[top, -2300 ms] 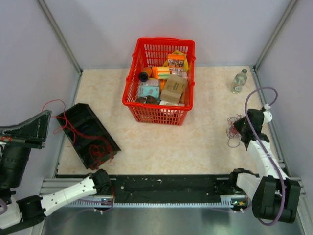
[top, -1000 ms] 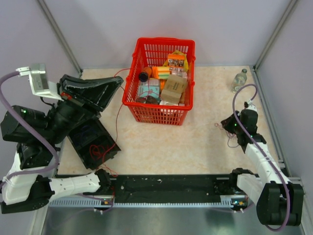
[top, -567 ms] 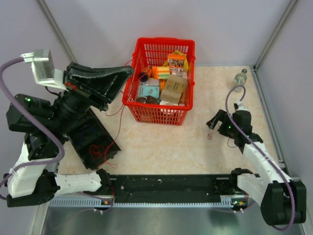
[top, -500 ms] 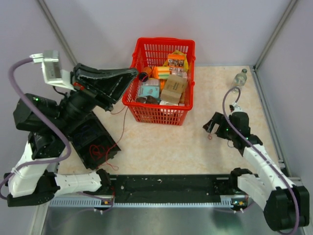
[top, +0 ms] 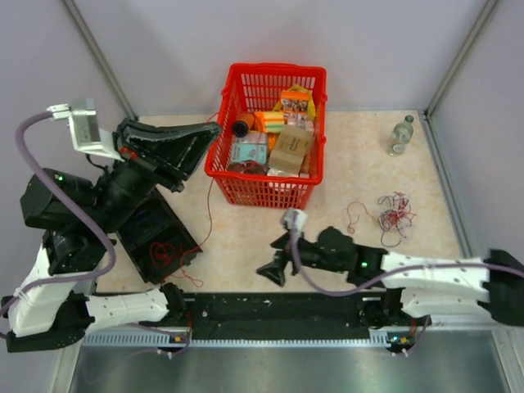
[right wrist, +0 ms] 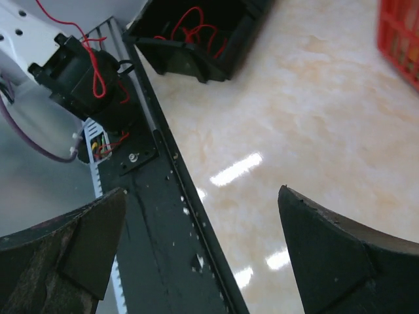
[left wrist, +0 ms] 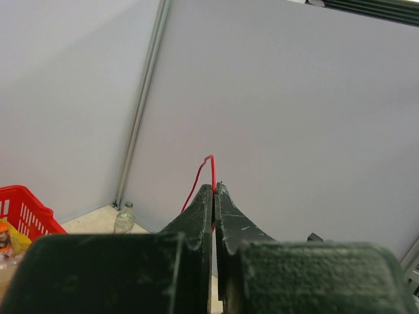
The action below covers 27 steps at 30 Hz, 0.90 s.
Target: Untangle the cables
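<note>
Found cables (top: 393, 211) right of red basket (top: 274, 67): likely light, limp, snag-prone; best pinched at a loose outer loop. Noted left gripper (left wrist: 213, 191) clamped on red strand (left wrist: 208, 160), right gripper (right wrist: 201, 193) spread, empty.

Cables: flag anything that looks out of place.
One red wire hangs from the shut left gripper down into the black tray, and a strand is draped over that arm's base, where it could snag.

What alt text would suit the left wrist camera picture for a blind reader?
The left hand, shut, pinches a thin red cable that loops above its tips. Behind: grey walls, a red basket corner, a small bottle.
</note>
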Motion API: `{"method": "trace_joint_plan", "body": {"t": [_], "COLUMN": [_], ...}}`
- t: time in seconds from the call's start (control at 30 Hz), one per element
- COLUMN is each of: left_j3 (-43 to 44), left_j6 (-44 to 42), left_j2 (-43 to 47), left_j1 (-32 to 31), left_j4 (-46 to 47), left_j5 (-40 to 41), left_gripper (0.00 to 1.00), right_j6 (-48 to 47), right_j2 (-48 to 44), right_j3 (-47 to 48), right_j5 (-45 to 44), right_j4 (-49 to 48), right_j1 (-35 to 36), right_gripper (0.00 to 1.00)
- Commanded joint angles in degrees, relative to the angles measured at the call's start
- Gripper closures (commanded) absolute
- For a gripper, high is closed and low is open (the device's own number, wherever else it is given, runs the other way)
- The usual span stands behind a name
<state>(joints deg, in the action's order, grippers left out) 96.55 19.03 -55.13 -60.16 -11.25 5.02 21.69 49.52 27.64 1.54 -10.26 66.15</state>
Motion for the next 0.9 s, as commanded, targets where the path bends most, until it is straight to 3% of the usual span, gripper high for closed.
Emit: {"method": "trace_joint_plan", "body": {"t": [0.0,0.17,0.37,0.7,0.87], "left_j3": [-1.3,-3.6,-5.0,-5.5,-5.1], "left_j6": [-1.4,-2.1,-3.1,-4.3,-4.5], "left_j2": [3.2,6.3,7.8,8.6,8.6], "left_j1": [-0.2,-0.1,0.0,-0.1,-0.2], "left_j4": [0.3,-0.4,-0.4,-0.7,-1.2], "left_j5": [3.3,5.6,6.6,7.4,7.6], "left_gripper": [1.0,1.0,1.0,1.0,1.0], "right_j6": [-9.7,-10.9,-9.7,-8.5,-8.0], "right_j2": [20.8,38.8,51.0,58.0,54.4], "right_j3": [10.6,21.5,33.0,35.3,32.1], "right_j5": [-3.0,-6.1,-8.1,-7.6,-13.1], "right_j4": [-23.4,-34.5,-33.6,-35.5,-29.7], "right_j1": [7.4,11.8,14.1,16.6,16.6], "right_gripper": [0.03,0.04,0.07,0.26,0.22]}}
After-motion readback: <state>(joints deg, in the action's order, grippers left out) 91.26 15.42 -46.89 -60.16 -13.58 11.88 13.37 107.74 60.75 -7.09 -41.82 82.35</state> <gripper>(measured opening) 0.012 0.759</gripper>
